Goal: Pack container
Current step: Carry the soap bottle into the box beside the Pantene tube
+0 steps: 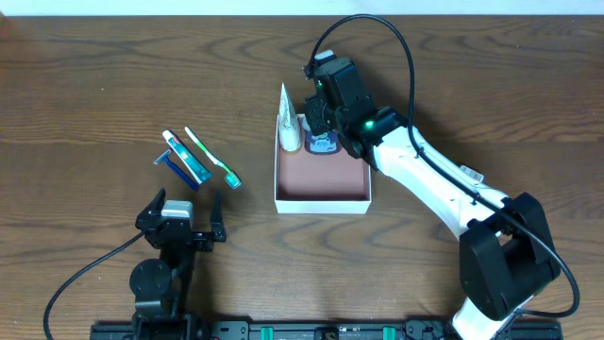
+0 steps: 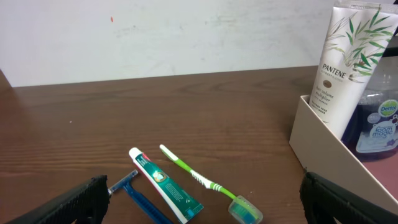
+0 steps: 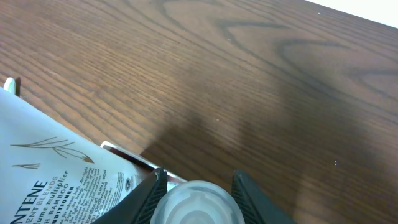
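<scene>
The container (image 1: 321, 199), a square shallow white box with a pinkish-brown inside, sits at the table's middle. In its back part stand a white Pantene tube (image 1: 288, 118) and a blue foam soap bottle (image 1: 322, 144). My right gripper (image 1: 324, 111) is over the bottle, its fingers partly open at the bottle's clear cap (image 3: 198, 203). My left gripper (image 1: 179, 219) is open and empty near the front left. Beyond it lie a blue razor (image 2: 144, 202), a toothpaste tube (image 2: 166, 185) and a green toothbrush (image 2: 202, 180). The container wall (image 2: 323, 146) shows at the right of the left wrist view.
A black cable (image 1: 377, 38) arcs over the right arm behind the container. Bare brown wood table lies all round.
</scene>
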### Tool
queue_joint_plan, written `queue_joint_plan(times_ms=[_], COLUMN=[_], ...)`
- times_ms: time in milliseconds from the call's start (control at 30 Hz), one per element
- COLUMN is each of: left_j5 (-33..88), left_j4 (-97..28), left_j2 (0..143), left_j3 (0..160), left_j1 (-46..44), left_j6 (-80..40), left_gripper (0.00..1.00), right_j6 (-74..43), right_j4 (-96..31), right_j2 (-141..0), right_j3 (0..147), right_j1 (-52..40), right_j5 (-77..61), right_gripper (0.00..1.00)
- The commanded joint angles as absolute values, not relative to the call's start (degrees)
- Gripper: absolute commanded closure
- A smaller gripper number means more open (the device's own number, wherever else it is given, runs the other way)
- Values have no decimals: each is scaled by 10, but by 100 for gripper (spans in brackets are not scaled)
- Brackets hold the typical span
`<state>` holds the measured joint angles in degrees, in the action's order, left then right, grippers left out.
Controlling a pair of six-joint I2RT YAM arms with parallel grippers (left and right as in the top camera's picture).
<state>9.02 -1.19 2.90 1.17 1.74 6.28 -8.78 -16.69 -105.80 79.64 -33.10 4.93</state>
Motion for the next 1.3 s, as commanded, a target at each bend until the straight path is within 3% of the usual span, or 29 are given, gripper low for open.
queue_joint_plan(times_ms=[0, 800, 1067, 1267], left_j5=[98, 98, 98, 98], left_j4=[-32, -32, -32, -32], left_j2=[29, 29, 29, 29], left_j3=[2, 2, 2, 2], left_j1=[20, 20, 20, 20], left_j6=[70, 71, 71, 71], left_gripper=[2, 2, 2, 2], right_j6=[-92, -45, -16, -16], right_j4=[-158, -127, -51, 18], right_j2=[-1051, -1051, -1051, -1051], right_j3=[801, 799, 761, 712], right_j1=[-335, -336, -345, -346], right_j5=[58, 58, 58, 58], right_gripper=[65, 81, 91, 91])
